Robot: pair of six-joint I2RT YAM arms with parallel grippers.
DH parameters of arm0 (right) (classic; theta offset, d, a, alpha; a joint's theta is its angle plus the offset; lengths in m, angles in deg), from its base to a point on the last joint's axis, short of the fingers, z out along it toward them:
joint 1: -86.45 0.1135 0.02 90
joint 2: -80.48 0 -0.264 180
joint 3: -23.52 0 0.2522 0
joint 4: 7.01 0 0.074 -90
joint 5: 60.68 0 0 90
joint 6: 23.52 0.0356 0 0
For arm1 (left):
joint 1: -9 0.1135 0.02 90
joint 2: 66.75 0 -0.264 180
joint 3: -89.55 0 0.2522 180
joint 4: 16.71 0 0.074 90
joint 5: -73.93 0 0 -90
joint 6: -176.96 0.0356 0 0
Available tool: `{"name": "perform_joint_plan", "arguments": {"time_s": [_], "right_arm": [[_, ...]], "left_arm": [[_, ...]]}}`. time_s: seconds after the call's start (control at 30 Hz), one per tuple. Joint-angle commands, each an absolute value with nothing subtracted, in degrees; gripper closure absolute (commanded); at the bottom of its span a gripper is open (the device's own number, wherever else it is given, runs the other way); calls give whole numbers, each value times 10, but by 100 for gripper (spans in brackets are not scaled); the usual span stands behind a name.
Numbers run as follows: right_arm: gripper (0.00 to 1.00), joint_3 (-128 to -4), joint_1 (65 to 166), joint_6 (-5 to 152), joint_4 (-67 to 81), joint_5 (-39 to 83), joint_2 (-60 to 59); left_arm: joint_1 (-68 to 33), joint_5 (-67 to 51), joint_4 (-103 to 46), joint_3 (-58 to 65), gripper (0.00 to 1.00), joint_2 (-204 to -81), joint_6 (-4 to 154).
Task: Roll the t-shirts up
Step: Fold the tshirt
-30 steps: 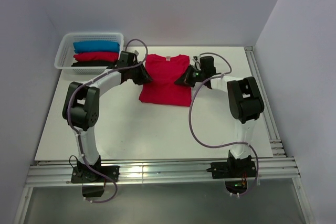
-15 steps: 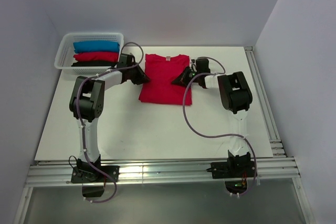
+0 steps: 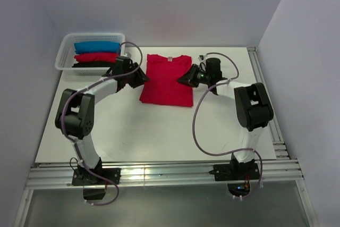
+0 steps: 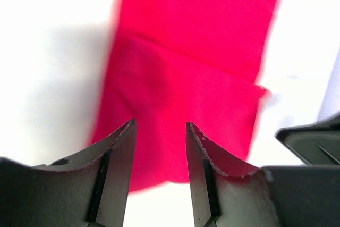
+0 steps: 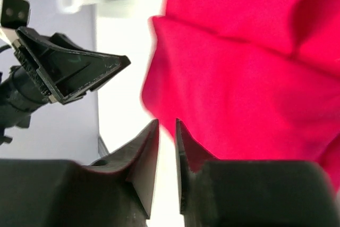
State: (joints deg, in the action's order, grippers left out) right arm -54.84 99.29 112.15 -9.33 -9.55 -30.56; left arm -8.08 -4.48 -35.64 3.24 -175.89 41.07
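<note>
Basket of folded shirts in the far left corner. Left gripper, fingers narrowly parted, empty, beside the red t-shirt lying flat near the far edge. Right gripper, fingers almost together, empty, at its right side.

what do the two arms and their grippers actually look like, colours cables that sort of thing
The left arm and right arm share one build: white tube links, bulky black joint housings, black bases. A thin greyish-purple cable loops loosely along each. The right arm shows a small green light near its wrist. The left gripper and right gripper have dark grey wedge-shaped fingers tapering to thin tips.
</note>
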Motion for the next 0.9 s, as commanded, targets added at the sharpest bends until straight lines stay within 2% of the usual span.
{"name": "perform_joint_plan", "arguments": {"time_s": [0.0, 0.07, 0.2, 0.37, 0.63, 0.87], "right_arm": [[79, -489, 991, 1114, -154, -130, -266], [90, -455, 991, 1138, -197, -150, -271], [100, -428, 993, 1155, -199, -152, -306], [100, -413, 993, 1136, -141, -109, -340], [100, -368, 996, 1094, -92, -52, -298], [100, -300, 1032, 1077, -63, -14, -226]], "left_arm": [[-102, -21, -275, 91, 53, -1687, 437], [-112, 6, -261, 107, 54, -1683, 431], [-127, 16, -262, 122, 57, -1718, 429], [-127, -9, -277, 146, 62, -1763, 421], [-131, -51, -263, 245, 62, -1719, 410], [-181, -102, -266, 338, 62, -1631, 392]]}}
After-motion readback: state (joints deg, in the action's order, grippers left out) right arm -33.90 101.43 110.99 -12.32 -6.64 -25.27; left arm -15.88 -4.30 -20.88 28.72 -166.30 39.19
